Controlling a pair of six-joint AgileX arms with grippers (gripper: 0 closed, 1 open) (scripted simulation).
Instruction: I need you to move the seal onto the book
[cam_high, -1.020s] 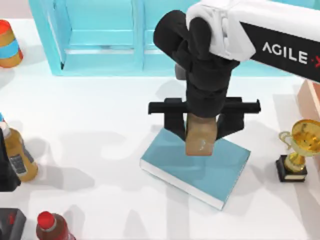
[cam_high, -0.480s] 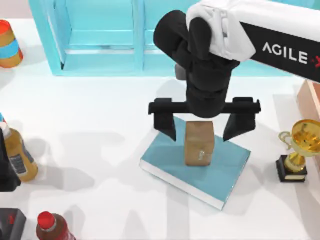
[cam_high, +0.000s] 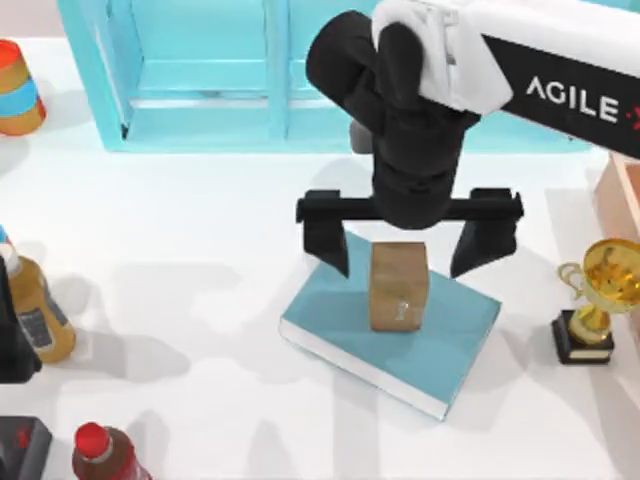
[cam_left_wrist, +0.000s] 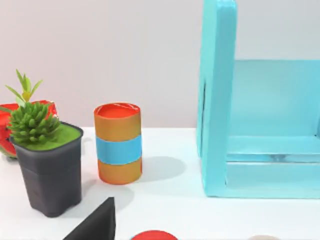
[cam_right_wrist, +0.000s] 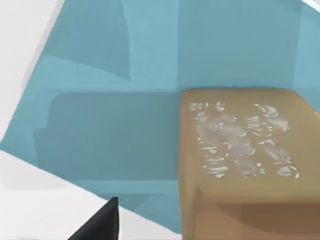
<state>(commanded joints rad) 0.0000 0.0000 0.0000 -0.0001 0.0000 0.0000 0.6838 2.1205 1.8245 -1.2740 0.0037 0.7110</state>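
A light-blue shelf unit (cam_high: 210, 75), gold trophy (cam_high: 600, 300), striped can (cam_left_wrist: 118, 142) and potted succulent (cam_left_wrist: 45, 160) stand on the table (cam_high: 180, 250).

The seal (cam_high: 398, 287) rests on the book (cam_high: 350, 320), which lies near the middle of the tabletop (cam_high: 200, 220). The right pincer (cam_high: 410, 250) hangs above the seal, 1 finger on either side, both clear of it. The shelf unit (cam_high: 200, 80) stands along the rear edge. The trophy (cam_high: 600, 300) stands near the right edge.
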